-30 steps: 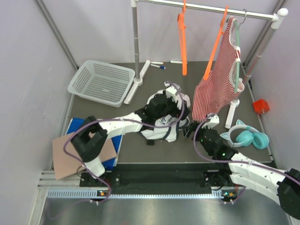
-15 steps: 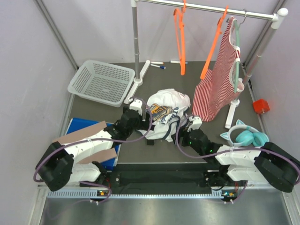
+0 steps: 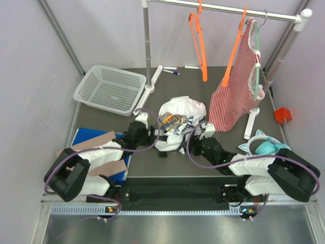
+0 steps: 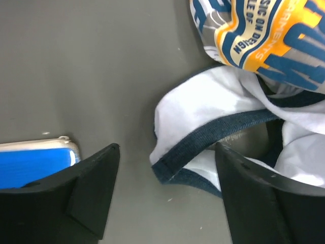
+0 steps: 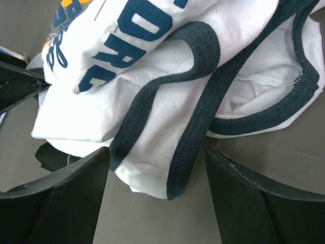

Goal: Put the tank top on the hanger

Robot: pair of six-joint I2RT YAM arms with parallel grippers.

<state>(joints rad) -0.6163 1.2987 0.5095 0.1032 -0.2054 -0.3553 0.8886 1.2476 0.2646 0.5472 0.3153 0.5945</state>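
The tank top (image 3: pixel 179 121), white with navy trim and a blue-and-yellow print, lies crumpled on the table's middle. My left gripper (image 3: pixel 148 133) is open and empty, low at its left edge; in the left wrist view (image 4: pixel 166 152) a navy-trimmed fold (image 4: pixel 203 134) lies between the jaws. My right gripper (image 3: pixel 201 135) is open and empty at its right edge; in the right wrist view (image 5: pixel 157 152) the trimmed cloth (image 5: pixel 167 96) fills the space ahead. Two orange hangers (image 3: pixel 199 38) (image 3: pixel 233 48) hang on the rail.
A red-and-white striped top (image 3: pixel 237 91) hangs on a pale green hanger (image 3: pixel 257 56) at the rail's right end. A white basket (image 3: pixel 109 89) stands back left. A blue pad with cardboard (image 3: pixel 94 147) lies at left, teal headphones (image 3: pixel 266 147) and a red block (image 3: pixel 282 115) at right.
My left arm has drawn back off the tank top to its left edge. My right gripper has moved left to the top's right edge. The left orange hanger has swung.
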